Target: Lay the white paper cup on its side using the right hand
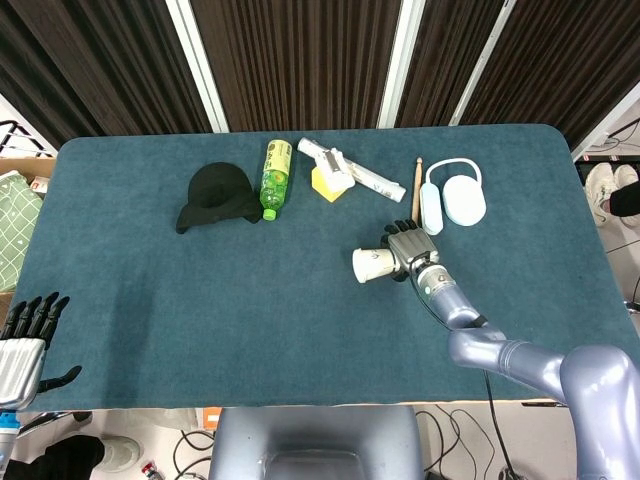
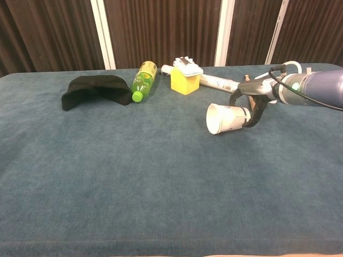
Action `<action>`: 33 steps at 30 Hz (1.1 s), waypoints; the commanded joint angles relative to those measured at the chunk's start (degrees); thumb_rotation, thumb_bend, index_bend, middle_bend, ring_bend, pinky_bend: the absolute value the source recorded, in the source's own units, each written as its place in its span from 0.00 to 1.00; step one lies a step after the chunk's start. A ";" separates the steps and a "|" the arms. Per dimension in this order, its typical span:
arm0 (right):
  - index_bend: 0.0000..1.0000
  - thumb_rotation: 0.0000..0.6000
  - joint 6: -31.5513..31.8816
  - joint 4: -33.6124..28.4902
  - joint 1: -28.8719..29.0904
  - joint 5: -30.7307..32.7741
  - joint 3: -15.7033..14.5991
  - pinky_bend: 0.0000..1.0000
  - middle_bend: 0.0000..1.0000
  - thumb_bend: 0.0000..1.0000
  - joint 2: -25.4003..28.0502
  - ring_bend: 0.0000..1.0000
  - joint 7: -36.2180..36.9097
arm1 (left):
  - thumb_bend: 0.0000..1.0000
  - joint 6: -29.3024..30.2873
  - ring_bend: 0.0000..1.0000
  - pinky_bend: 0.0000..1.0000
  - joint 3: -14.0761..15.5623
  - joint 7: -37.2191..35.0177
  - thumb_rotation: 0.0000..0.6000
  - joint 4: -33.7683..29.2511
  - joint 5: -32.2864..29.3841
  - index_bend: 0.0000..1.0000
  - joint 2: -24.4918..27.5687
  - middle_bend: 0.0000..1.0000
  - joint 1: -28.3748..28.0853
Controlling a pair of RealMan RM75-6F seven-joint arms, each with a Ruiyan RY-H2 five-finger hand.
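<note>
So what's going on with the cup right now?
Right hand grips white paper cup, cup tipped sideways. Left hand idle over the table's front left corner. Nothing blocking.

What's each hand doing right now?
Left hand: open, holding nothing.
Right hand: holding the cup, which lies on its side.
</note>
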 commanded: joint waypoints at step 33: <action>0.48 1.00 20.23 -13.30 12.15 7.28 -11.57 0.06 0.18 0.37 3.28 0.10 -55.13 | 0.05 -0.17 0.00 0.00 0.10 -0.28 1.00 -0.04 0.16 0.00 0.14 0.00 -0.08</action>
